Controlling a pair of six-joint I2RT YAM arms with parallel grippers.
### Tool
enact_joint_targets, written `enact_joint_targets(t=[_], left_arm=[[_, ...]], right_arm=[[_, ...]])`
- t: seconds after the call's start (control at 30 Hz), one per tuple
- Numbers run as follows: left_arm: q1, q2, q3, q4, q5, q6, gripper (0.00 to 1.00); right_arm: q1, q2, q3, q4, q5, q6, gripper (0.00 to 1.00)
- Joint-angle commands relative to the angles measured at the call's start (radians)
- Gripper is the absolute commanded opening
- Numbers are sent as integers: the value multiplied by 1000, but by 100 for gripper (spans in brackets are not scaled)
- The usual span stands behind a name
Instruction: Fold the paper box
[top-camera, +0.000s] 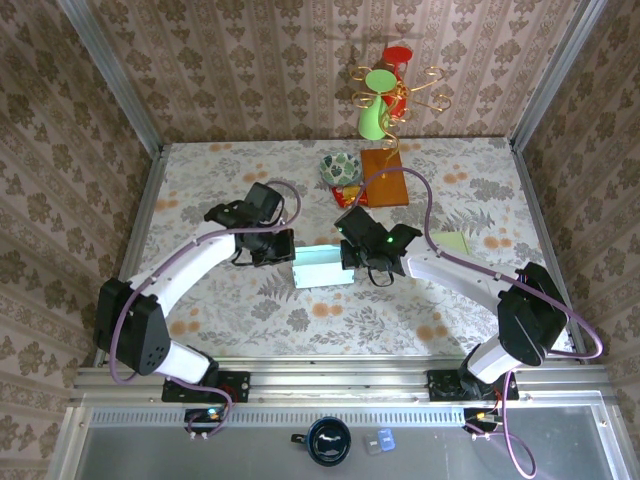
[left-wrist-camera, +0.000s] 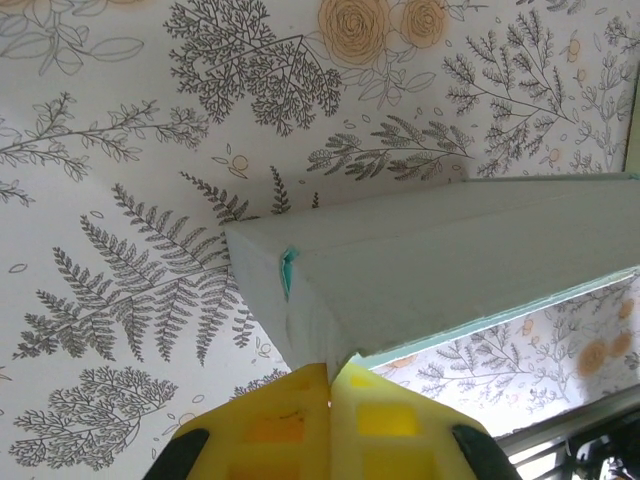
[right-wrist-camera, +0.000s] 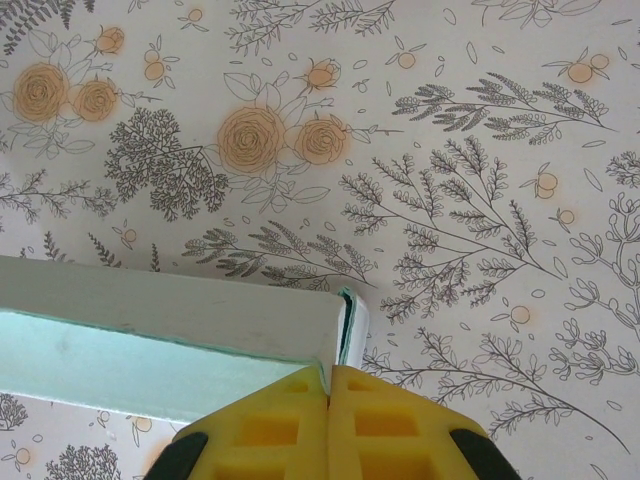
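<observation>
Left gripper (left-wrist-camera: 330, 374) pinches paper box (left-wrist-camera: 450, 262) corner | right gripper (right-wrist-camera: 328, 374) clamps opposite end

**No writing I can read from here**

I can't make out a single word, number or logo. The paper box (top-camera: 322, 268) shows plain white and pale green faces. Any print on the red packet (top-camera: 350, 194) just beside the patterned bowl (top-camera: 340, 168) is too small to read. The floral tablecloth (top-camera: 250, 310) carries leaves and roses, no lettering.
</observation>
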Motion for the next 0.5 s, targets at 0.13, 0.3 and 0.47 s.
enact_joint_targets(t=[0.13, 0.3, 0.47], left_arm=[[13, 31, 63, -49, 74, -34, 3], [18, 47, 70, -58, 89, -31, 3], [19, 46, 65, -64, 77, -12, 2]], right_arm=[[12, -5, -21, -13, 17, 12, 0], [12, -4, -20, -13, 17, 10, 0], [13, -1, -20, -13, 16, 4, 0]])
